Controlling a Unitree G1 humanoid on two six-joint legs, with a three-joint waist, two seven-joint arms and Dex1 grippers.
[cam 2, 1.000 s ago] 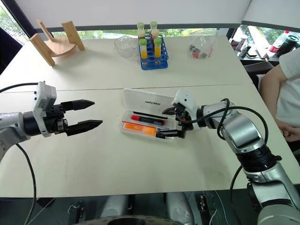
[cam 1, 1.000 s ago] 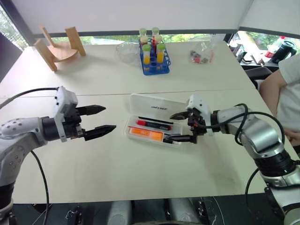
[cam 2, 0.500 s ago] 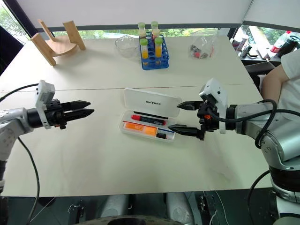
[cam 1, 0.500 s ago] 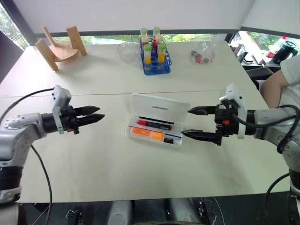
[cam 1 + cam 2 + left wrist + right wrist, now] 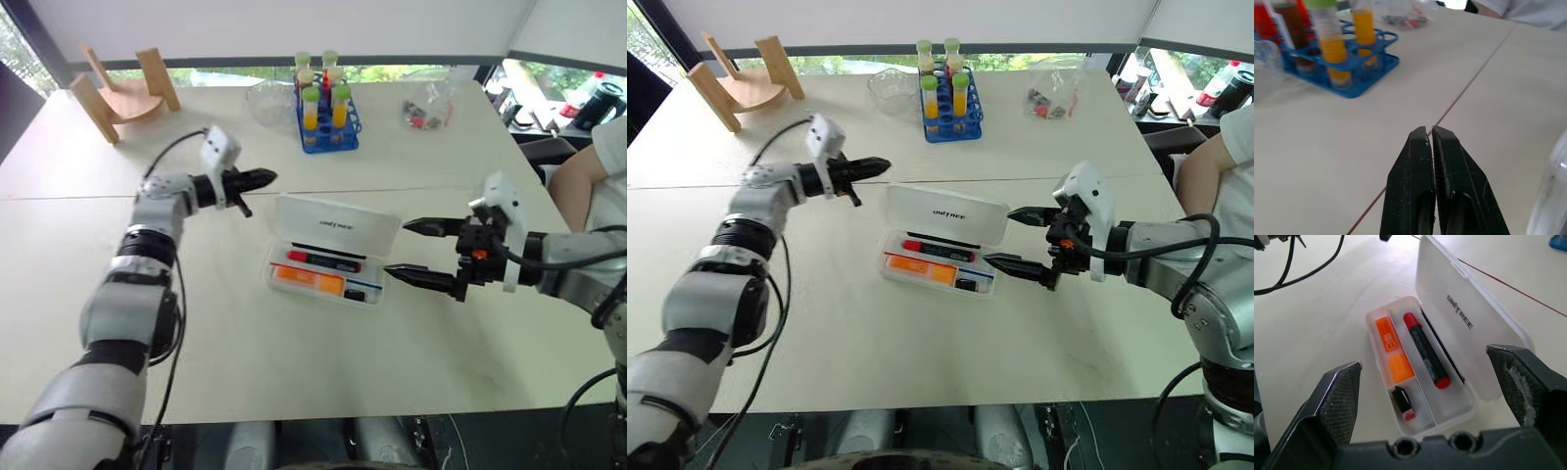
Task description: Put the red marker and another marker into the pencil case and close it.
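Observation:
The pencil case lies open mid-table, its white lid tilted up at the back. In its tray the red marker lies in the rear slot and the orange highlighter in the front one; both also show as the red marker and highlighter in the right wrist view. My left gripper is shut and empty, hovering just behind the lid's left corner. My right gripper stands wide open to the right of the case, pointing at it and holding nothing.
A blue rack of capped tubes and a clear bowl stand behind the case. A wooden stand is at the far left, a plastic bag at the far right. A person's arm shows at the right edge.
My left gripper has shut and swung forward and right, up to the lid's back left corner. My right gripper drew back from the case to the right, staying open.

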